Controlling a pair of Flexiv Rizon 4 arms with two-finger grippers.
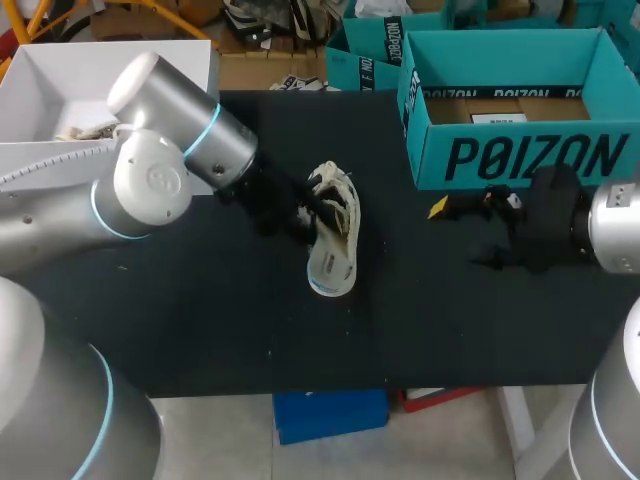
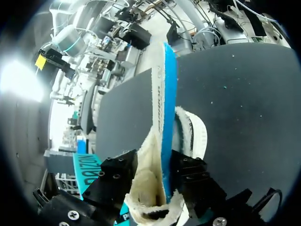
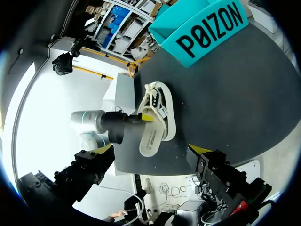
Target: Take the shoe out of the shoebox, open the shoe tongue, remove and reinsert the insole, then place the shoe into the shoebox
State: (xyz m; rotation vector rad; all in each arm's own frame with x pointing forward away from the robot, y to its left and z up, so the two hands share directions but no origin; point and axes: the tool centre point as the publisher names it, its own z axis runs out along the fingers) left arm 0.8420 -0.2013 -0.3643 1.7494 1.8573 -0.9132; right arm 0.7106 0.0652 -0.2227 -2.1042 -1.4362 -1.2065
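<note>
Left gripper (image 2: 157, 179) is opening around the insole (image 2: 167, 94), seemingly drawing it from the shoe (image 1: 335, 235) (right gripper (image 1: 462, 230) is hanging spread); reinserting it flat is coming next.

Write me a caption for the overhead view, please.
Left claw opens around the insole of a pale shoe lying on the black table; right claw hangs open near the teal shoebox.

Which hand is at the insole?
The left hand: its fingers are parting around the insole. The right hand is open, holding nothing, apart from the shoe.
</note>
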